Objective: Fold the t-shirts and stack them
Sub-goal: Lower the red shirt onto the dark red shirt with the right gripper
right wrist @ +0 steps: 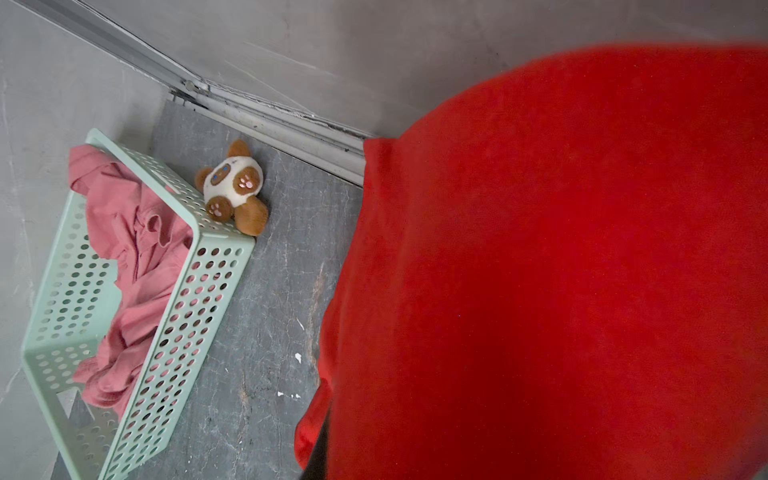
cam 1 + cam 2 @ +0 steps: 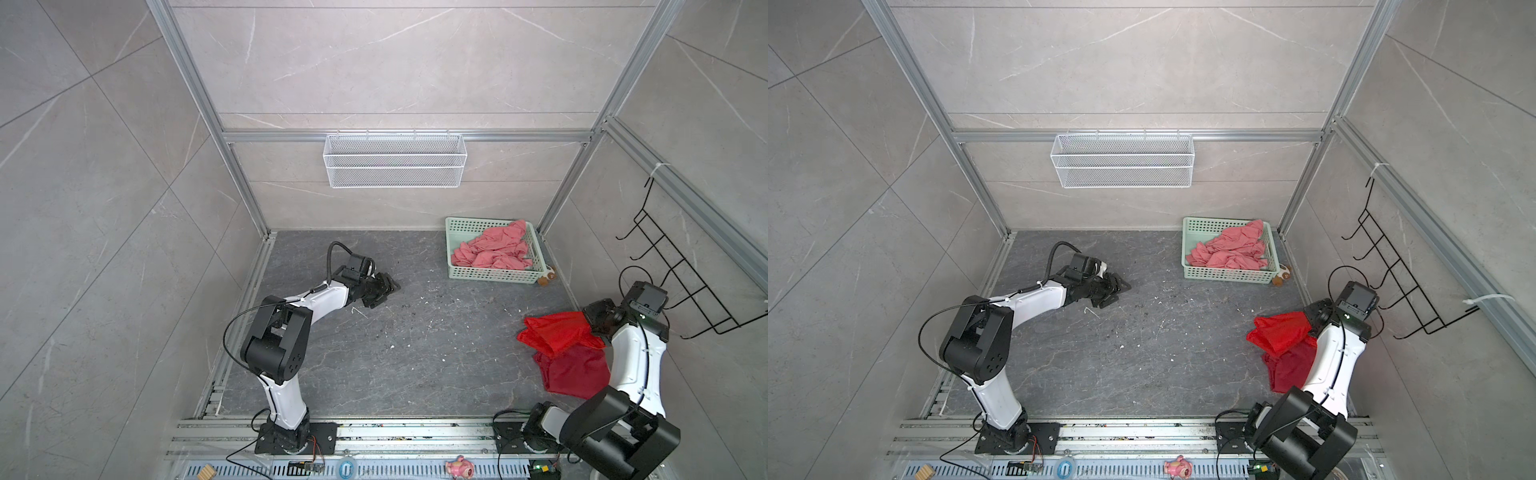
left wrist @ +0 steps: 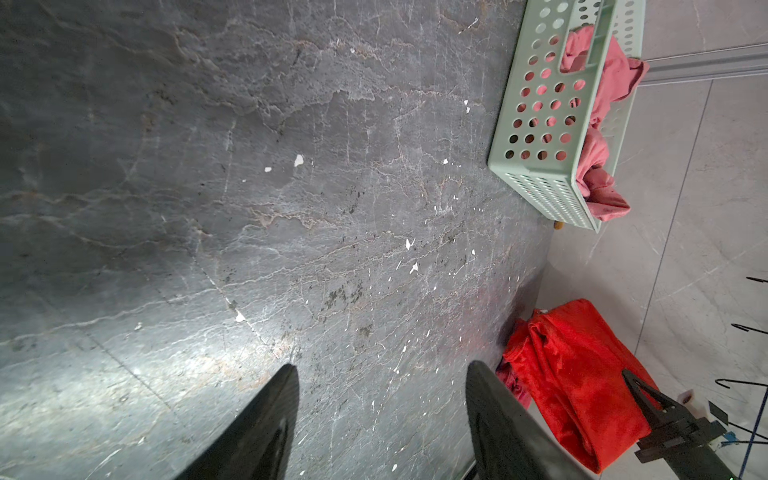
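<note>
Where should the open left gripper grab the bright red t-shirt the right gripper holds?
Probably the free end of the bright red t-shirt, toward the middle of the table. The right gripper pinches the opposite end, so the cloth fans out away from it. Bring the left gripper in from the middle, fingers either side of that folded edge.

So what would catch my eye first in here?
A bright red shirt, bunched in the right gripper at the right side of the table, with a darker shirt lying by it. Next, pink shirts heaped in the green basket at the back right corner.
</note>
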Robot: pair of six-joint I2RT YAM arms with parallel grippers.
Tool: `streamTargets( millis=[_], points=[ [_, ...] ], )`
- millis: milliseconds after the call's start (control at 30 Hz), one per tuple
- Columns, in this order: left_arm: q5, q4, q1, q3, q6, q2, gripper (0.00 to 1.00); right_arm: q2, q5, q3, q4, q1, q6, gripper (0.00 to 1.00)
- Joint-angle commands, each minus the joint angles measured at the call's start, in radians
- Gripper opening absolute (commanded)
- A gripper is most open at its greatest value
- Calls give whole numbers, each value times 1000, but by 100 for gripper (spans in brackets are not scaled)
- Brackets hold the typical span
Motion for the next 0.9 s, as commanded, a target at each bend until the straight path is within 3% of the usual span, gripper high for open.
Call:
streamTargets(
  millis=[0,100,300,567,600,700,733,867],
  points=[
    [33,30,6,38,-6,12,66,-41,38,-20,-39,-2,-24,0],
    [43,30,6,46,-7,19,66,-32,65,-81,-39,-4,-21,0],
    [50,32,9,51,-3,29,66,-25,247,-149,-99,-21,11,0],
    [68,36,12,64,-5,47,66,-60,335,-164,-161,-75,81,0],
    [69,37,16,62,-3,48,66,-62,350,-158,-178,-76,84,6],
    [73,36,22,58,0,47,66,-65,392,-149,-223,-76,88,48],
    [73,39,25,58,-1,49,67,-72,407,-151,-233,-76,92,56],
    [88,48,28,61,-3,63,66,-125,373,-168,-224,-76,84,62]
  ],
)
